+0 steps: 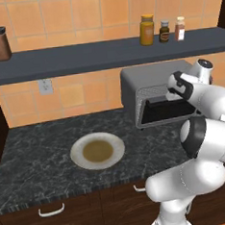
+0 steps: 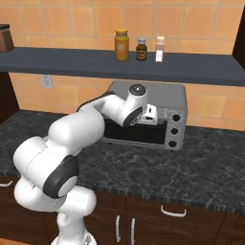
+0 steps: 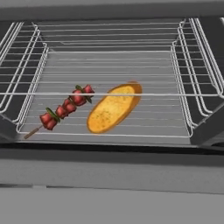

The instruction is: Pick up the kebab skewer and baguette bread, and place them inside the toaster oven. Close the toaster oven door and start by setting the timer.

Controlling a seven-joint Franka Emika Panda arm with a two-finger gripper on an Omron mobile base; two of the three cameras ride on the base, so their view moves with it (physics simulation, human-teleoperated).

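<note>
Both foods lie on the rack inside the toaster oven [image 2: 158, 115]: kebab skewer [image 3: 63, 110] at nine o'clock of the baguette bread [image 3: 113, 108], both slanting toward one o'clock. My tool [image 1: 177, 87] hangs released at the mouth; the door comes next.

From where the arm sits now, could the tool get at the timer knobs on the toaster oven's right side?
Probably yes. The knob column faces the open counter with nothing in front of it, and the arm's wrist is already at the toaster oven front, just beside the knobs. The kebab skewer and baguette bread lie inside on the rack.
</note>
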